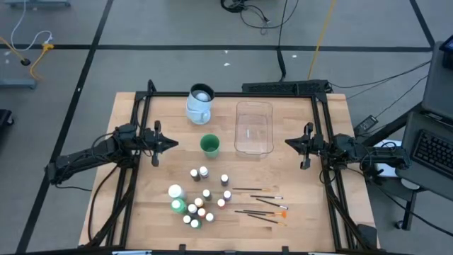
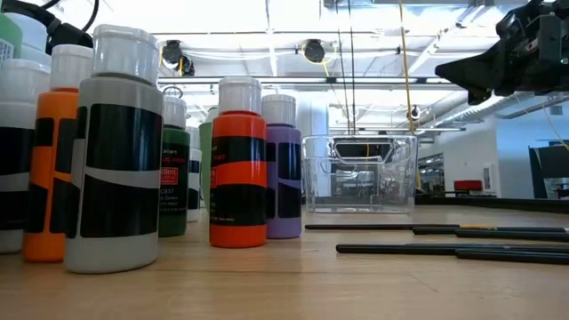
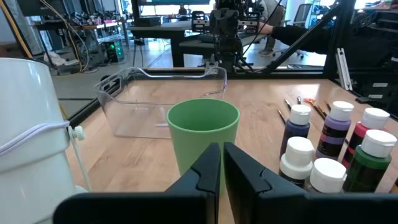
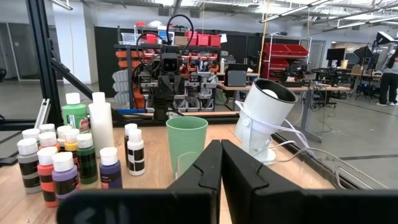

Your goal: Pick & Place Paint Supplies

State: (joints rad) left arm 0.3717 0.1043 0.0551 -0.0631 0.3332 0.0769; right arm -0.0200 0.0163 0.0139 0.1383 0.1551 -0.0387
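Several tiny paint bottles (image 1: 202, 202) stand upright on their bases in a loose cluster near the table's front edge, with two larger bottles, one white (image 1: 175, 191) and one green (image 1: 178, 206), at the cluster's left. Thin dark-handled brushes (image 1: 260, 205) lie flat to the right of them. My left gripper (image 1: 174, 144) hovers shut at mid-left, pointing level toward a green cup (image 3: 203, 134). My right gripper (image 1: 288, 142) hovers shut at mid-right, facing it across the table. Both are clear of the table, with nothing between their fingers.
A green cup (image 1: 209, 145) stands mid-table between the grippers. To the right of it a clear plastic tub (image 1: 253, 127) rests on the table, and a pale-blue jug (image 1: 200, 103) stands at the far edge. A black frame rail (image 1: 233, 94) runs round the table's back and sides.
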